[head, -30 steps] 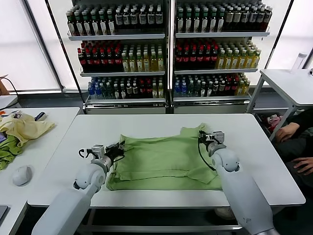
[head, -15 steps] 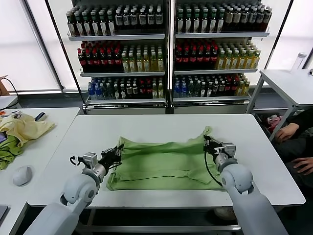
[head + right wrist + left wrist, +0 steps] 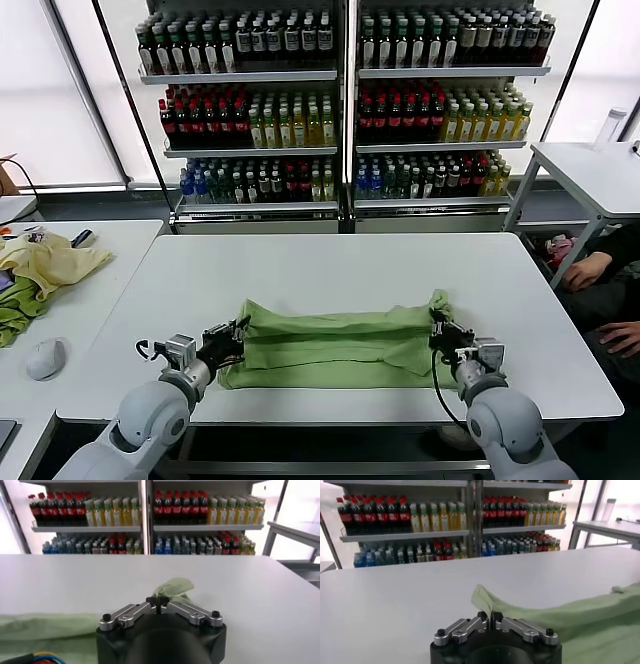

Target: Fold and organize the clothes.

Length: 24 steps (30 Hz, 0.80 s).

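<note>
The light green short-sleeved polo shirt (image 3: 335, 345) lies across the near half of the white counter (image 3: 330, 265), doubled lengthwise into a long band; its far edge is raised and carried over the layer beneath; its collar, buttons and print are not visible. The left hand (image 3: 222, 341) is pinched tight on the band's left upper corner, the cloth rising as a small peak between its fingertips in the left wrist view (image 3: 490, 617); the right hand (image 3: 441, 330) is likewise clamped on the right upper corner (image 3: 172, 587), well above the counter. The step in hand looks to be the lengthwise fold, the far edge being brought toward the near hem; it seems close to done. The next move calls for laying both corners down evenly on the near edge, keeping the band taut between the hands so no crease bunches in the middle, then letting go together.
</note>
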### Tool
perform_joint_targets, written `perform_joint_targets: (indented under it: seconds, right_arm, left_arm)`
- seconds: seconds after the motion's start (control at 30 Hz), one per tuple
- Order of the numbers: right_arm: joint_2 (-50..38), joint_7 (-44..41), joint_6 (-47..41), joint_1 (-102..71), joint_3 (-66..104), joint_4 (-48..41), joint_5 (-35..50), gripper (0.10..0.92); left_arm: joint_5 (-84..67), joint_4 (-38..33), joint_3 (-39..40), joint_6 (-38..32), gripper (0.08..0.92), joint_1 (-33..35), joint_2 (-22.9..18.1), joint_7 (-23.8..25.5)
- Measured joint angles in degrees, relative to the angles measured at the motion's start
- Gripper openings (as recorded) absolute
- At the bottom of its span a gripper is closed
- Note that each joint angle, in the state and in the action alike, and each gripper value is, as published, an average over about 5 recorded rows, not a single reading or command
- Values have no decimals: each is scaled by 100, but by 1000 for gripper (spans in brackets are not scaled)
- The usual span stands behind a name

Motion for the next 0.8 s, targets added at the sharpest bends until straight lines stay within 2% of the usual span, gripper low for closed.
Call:
perform_joint_targets:
  seconds: [0.1, 0.17, 0.43, 0.8]
  right_arm:
    - [25, 16, -43, -64, 0, 5, -71, 133]
    - [27, 16, -68, -108, -2, 23, -122, 172]
    - [3, -20, -82, -344, 81, 221, -264, 405]
    - [-2, -60, -67, -545, 109, 427, -383, 708]
  left_arm:
    - [185, 72, 31, 5, 158, 28, -33, -3]
    - [310, 116, 51, 3, 198, 50, -58, -12]
    - [818, 122, 27, -48, 430, 224, -172, -188]
    - [1404, -47, -166, -21, 741, 635, -583, -811]
